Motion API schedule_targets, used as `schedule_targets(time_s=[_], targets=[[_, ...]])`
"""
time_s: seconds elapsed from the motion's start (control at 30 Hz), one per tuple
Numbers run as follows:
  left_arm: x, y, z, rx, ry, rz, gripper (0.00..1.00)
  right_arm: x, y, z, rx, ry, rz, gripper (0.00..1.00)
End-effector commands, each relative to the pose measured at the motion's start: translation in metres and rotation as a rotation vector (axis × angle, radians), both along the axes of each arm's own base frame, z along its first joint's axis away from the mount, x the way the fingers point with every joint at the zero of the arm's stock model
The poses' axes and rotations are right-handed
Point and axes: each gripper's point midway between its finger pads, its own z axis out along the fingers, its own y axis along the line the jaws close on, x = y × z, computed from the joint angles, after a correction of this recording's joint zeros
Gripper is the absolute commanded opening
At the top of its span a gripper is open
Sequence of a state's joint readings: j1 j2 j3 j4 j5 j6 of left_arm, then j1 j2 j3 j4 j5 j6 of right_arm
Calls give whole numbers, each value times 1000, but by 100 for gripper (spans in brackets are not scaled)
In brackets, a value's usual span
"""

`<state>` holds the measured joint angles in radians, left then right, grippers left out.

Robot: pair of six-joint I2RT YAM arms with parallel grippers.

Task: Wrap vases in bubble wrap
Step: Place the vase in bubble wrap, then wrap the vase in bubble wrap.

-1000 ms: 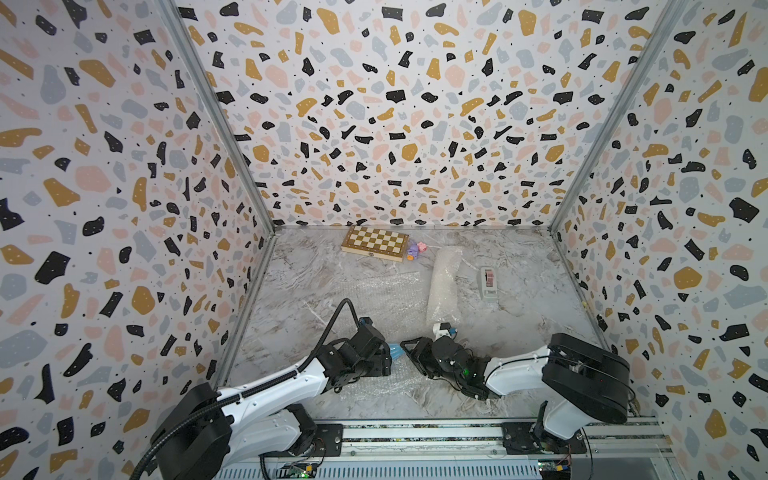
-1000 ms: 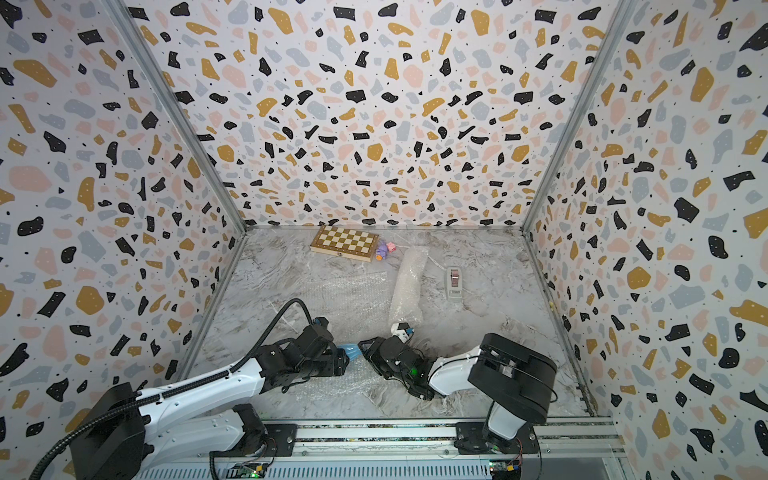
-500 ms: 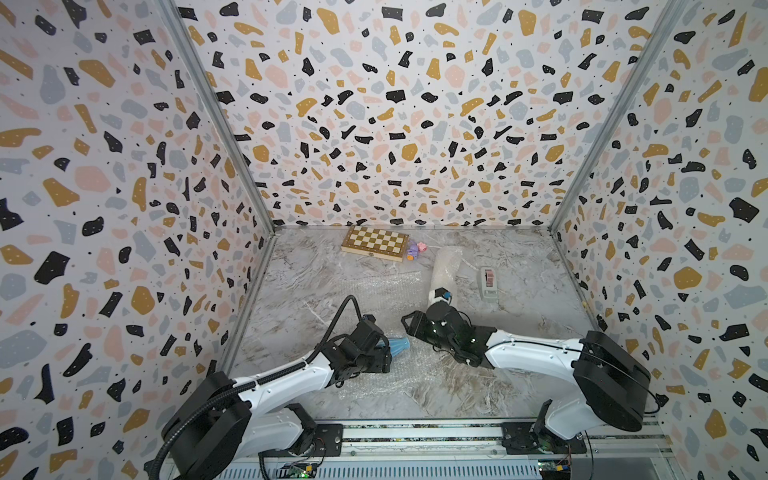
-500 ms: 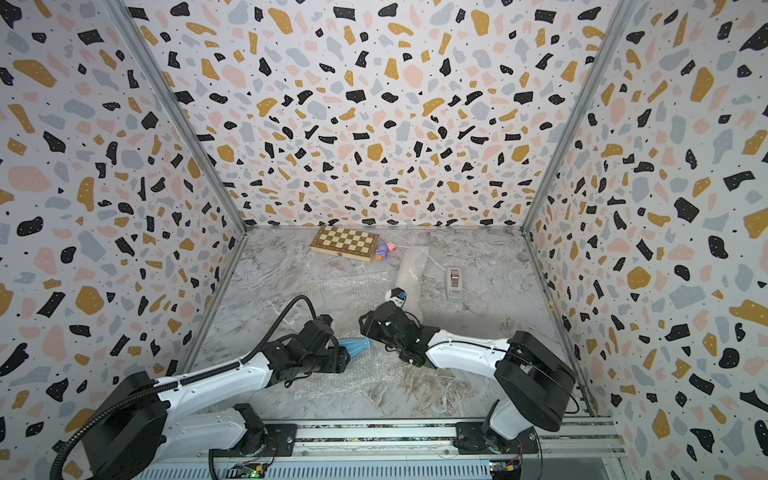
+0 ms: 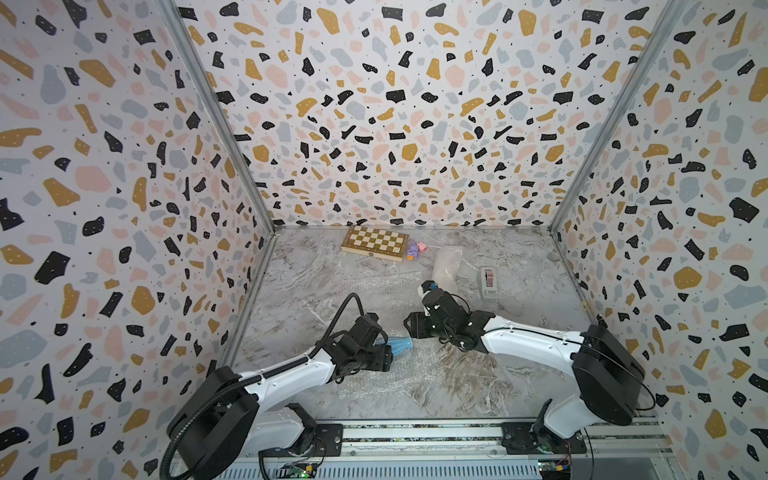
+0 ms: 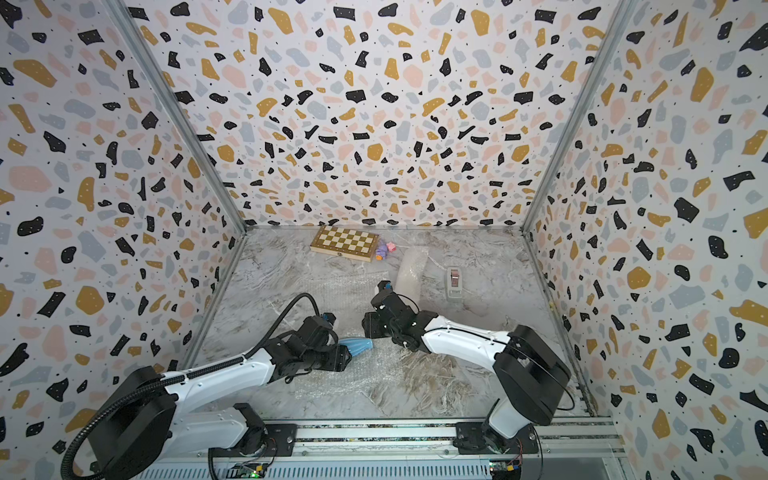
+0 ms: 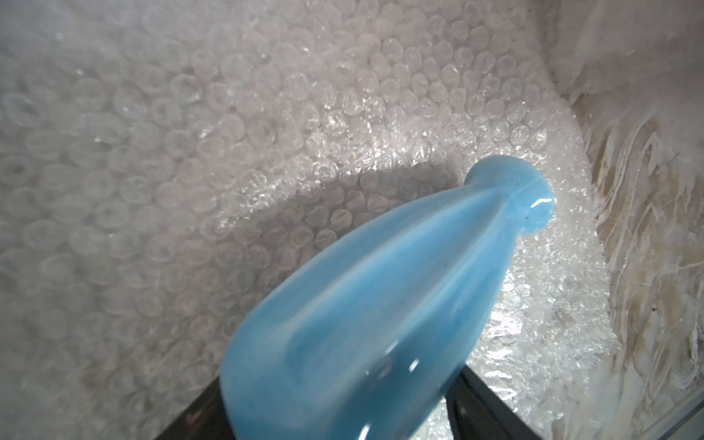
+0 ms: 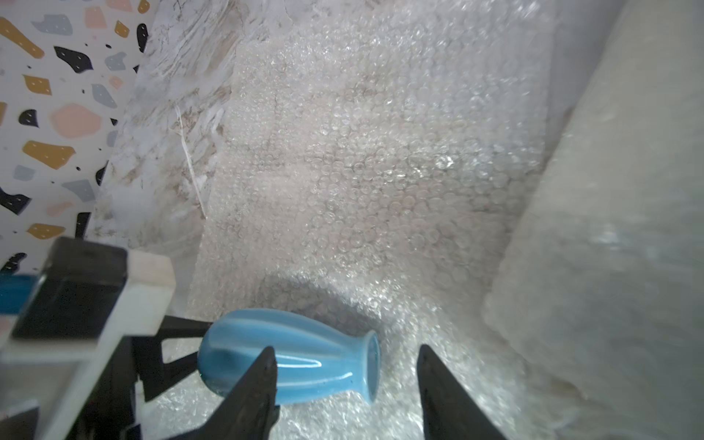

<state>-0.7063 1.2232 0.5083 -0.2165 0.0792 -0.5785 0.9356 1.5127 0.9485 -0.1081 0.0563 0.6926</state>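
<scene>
Left gripper (image 5: 386, 348) pinches the blue vase (image 5: 400, 344) by its base in a top view, on its side over the bubble wrap (image 5: 399, 374). Left wrist view: glossy ribs, so I fear a slip. Right wrist view: right gripper (image 8: 344, 347) spread, empty, beside the neck — a bump could knock it free.

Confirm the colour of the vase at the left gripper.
The vase is light blue and ribbed; the left wrist view shows it best.

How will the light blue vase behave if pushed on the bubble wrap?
The light blue vase looks glossy, so probably slippery. Its round body, turned on its side, may roll. It seems glazed ceramic, likely fragile, though the bubble wrap should cushion it.
</scene>
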Motion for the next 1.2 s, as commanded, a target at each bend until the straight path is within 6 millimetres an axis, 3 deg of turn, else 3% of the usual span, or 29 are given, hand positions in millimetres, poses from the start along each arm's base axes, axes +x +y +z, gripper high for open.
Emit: schedule_targets(time_s=[0.0,0.1,0.27,0.37,0.43,0.57,0.87,1.17], targets=[[9,-10,26,-64,-65,-33,81,-29,-33,2,-243,-100,99,59],[9,2,35,-73,-70,21,82,-51,-43,-2,-360,-122,184,60],[7,22,45,-96,-42,154,83,-96,-26,-21,-490,-151,492,62],[5,35,50,-82,-38,229,83,-103,-20,-33,-589,-208,580,63],[6,44,51,-71,-40,265,83,-106,-12,-41,-588,-221,647,64],[5,45,55,-113,-4,276,82,-143,11,-48,-526,-262,898,66],[0,64,51,-57,6,327,82,-135,17,-62,-600,-368,936,64],[-2,75,57,-35,7,368,83,-137,14,-86,-626,-340,1016,61]])
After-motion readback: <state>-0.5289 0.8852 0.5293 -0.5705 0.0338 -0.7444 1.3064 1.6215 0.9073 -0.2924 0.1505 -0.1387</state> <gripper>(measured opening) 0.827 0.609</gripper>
